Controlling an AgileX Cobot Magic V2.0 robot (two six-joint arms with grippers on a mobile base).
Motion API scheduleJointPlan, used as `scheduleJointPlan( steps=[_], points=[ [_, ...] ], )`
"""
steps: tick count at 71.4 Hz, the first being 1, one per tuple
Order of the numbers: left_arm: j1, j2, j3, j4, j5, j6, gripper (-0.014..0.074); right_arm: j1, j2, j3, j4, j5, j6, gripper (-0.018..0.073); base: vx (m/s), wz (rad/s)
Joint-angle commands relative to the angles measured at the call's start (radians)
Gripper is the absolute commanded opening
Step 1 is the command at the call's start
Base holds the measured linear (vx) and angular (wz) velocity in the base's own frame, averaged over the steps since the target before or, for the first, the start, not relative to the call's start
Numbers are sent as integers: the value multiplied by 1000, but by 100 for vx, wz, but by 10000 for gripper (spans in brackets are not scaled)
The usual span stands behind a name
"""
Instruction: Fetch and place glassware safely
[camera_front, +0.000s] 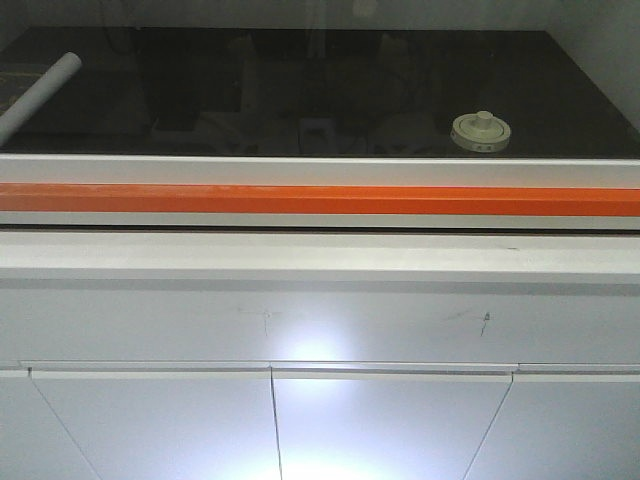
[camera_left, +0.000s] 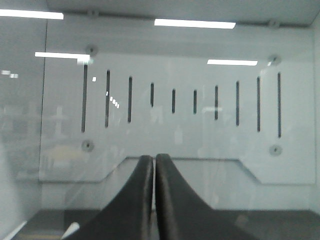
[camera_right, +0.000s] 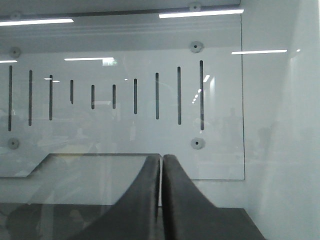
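The glass jar (camera_front: 481, 131) with its round cream-white lid and small knob stands on the black worktop (camera_front: 330, 90), at the right and near the front edge, in the front-facing view. Neither wrist view shows it. My left gripper (camera_left: 153, 159) is shut and empty, its dark fingers pressed together, facing the slotted white back panel (camera_left: 175, 105). My right gripper (camera_right: 161, 158) is shut and empty too, facing the same panel (camera_right: 125, 100). Neither gripper shows in the front-facing view.
A grey tube (camera_front: 38, 95) lies at the worktop's far left. A white rail with an orange stripe (camera_front: 320, 198) runs along the worktop's front edge. White cabinet doors (camera_front: 390, 420) are below it. A white side wall (camera_right: 290, 125) stands right of my right gripper.
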Motion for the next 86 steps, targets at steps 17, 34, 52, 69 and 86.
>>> scheduleJointPlan(
  steps=[17,34,52,69,86],
  points=[
    [-4,328,-137,-6,87,-9,-7,-1,283,-116,21,-25,-3,-3,0,0],
    [-4,386,-63,-8,105,-9,-7,-1,328,-68,82,120,-3,-3,0,0],
    [-9,310,251,-6,-154,-9,-7,-1,277,253,78,-251,-7,-3,0,0],
    [-8,302,479,-1,-540,9,-7,-2,277,497,83,-590,-119,-3,0,0],
    [-8,303,526,-116,-569,165,-7,-2,287,549,256,-616,-267,-3,0,0]
  ],
)
